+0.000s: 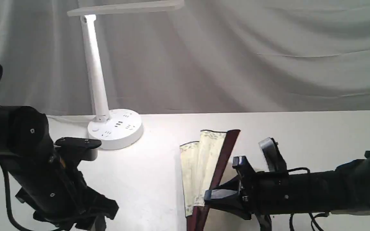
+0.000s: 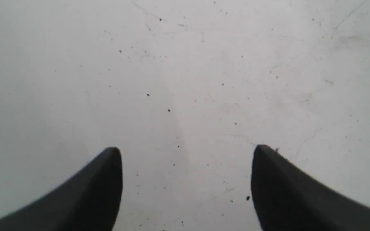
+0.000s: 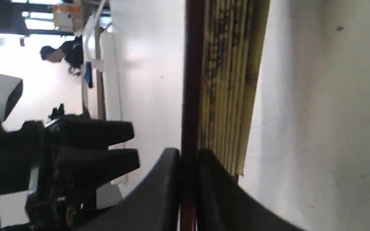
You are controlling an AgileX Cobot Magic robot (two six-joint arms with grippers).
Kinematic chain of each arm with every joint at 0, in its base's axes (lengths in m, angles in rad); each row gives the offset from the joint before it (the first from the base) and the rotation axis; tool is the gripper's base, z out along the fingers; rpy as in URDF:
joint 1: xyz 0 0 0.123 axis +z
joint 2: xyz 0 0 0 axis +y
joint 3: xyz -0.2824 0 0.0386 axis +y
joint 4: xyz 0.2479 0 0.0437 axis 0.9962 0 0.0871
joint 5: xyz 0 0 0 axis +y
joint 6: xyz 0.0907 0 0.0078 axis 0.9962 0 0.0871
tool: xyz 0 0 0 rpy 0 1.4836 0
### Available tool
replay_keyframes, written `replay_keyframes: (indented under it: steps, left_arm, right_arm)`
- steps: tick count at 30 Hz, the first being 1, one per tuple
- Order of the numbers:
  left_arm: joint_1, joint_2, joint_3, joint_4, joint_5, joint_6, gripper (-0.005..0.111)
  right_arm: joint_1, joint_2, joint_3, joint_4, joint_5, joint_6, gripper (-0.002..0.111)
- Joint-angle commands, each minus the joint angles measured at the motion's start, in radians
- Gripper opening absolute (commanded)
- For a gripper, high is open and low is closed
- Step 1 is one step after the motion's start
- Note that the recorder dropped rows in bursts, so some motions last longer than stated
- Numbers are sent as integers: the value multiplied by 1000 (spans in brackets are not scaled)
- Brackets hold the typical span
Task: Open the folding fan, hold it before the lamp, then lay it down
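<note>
The folding fan (image 1: 201,160) stands partly spread near the table's front middle, with a few cream pleats fanned to the left of its dark maroon guard (image 1: 224,157). My right gripper (image 1: 218,195) reaches in from the right and is shut on that guard; in the right wrist view its black fingers (image 3: 172,179) pinch the maroon guard (image 3: 192,80) beside the bunched pleats (image 3: 228,80). The lamp (image 1: 95,77) is lit at the back left. My left gripper (image 2: 185,154) hangs open over bare table at the front left, holding nothing.
The white table (image 1: 316,128) runs back to a grey draped cloth backdrop (image 1: 252,57). The lamp's round base (image 1: 116,128) with sockets sits left of the fan, its cord trailing left. My left arm (image 1: 34,160) fills the front left corner.
</note>
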State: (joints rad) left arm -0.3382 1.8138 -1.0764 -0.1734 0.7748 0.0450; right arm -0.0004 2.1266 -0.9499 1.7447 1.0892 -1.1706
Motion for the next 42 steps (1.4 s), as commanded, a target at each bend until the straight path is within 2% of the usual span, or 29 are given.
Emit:
replay_keyframes:
  steps: [1,4,7,9,13,15,19,24,32,36,42]
  left_arm:
    - [2,-11,2,5,-37,18,57]
    - [2,-11,0,5,-53,20,57]
    - [2,-11,0,5,-73,46,51]
    - [2,-11,0,5,-76,76,39]
    - [2,-17,0,23,-76,151,8]
    - [2,-35,0,52,-95,151,0]
    - [2,-99,0,57,-183,171,0]
    - [2,-180,0,-7,-334,171,0]
    - [2,-216,12,-27,-422,173,0]
    - [2,-245,120,-27,-556,173,0]
    - [2,-307,352,-27,-917,159,0]
  right_arm:
    - [-3,-5,6,0,117,-71,0]
    - [-3,-5,6,0,132,-88,0]
    - [-3,-5,6,0,132,-90,0]
    - [-3,-5,6,0,132,-90,0]
    - [-3,-5,6,0,132,-77,0]
    - [-3,-5,6,0,132,-74,0]
    - [-3,-8,6,0,132,-75,0]
    - [-3,-36,6,0,132,-75,0]
    - [-3,-77,6,0,132,-75,0]
    - [-3,-77,6,0,132,-72,0]
    - [-3,-77,6,0,132,-72,0]
